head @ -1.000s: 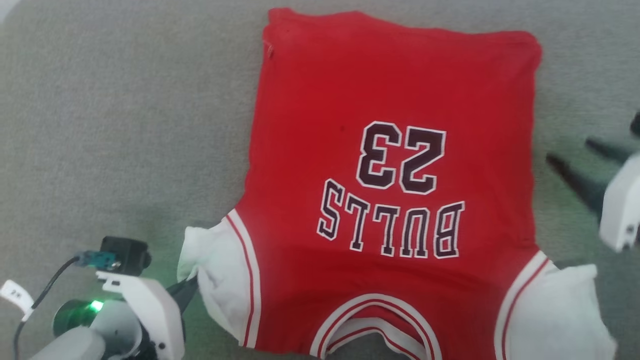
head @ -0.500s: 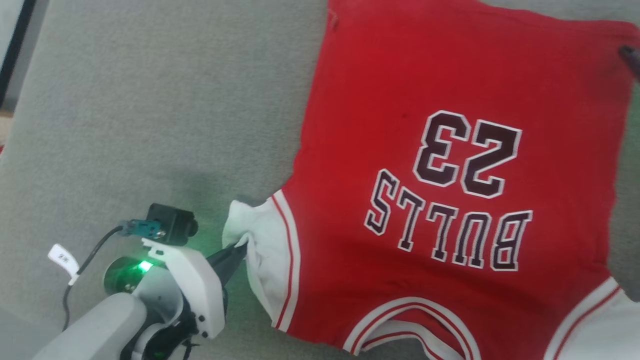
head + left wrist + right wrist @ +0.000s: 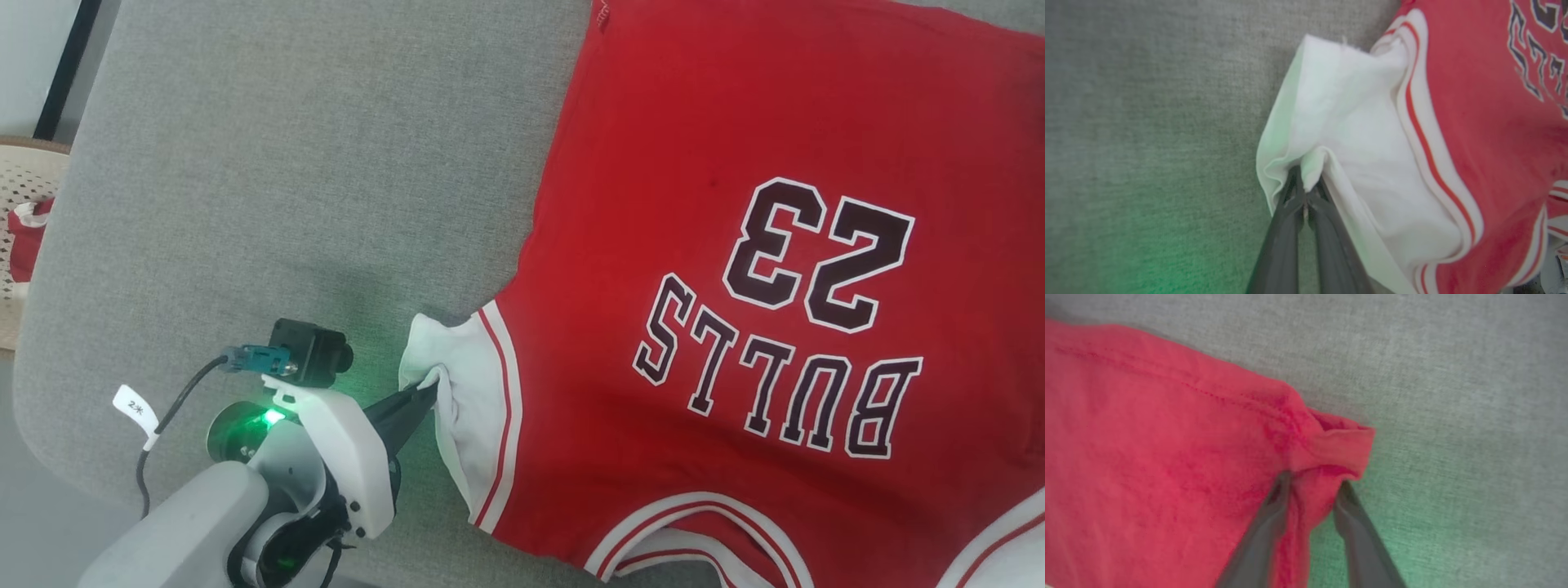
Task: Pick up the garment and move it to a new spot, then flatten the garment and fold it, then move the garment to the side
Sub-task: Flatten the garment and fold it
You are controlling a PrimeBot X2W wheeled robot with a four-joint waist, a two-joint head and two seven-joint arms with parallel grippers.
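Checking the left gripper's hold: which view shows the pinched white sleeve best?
The left wrist view: the white sleeve is close up, the left gripper shut on a fold of its edge. The head view shows it small beside that gripper. The right wrist view shows a hem corner of the garment.

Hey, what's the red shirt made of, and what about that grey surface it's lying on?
The garment looks like soft matte knit, probably cotton or a blend: it bunches and creases, with a stitched hem. The grey surface looks like coarse woven upholstery cloth, matte, with a visible weave.
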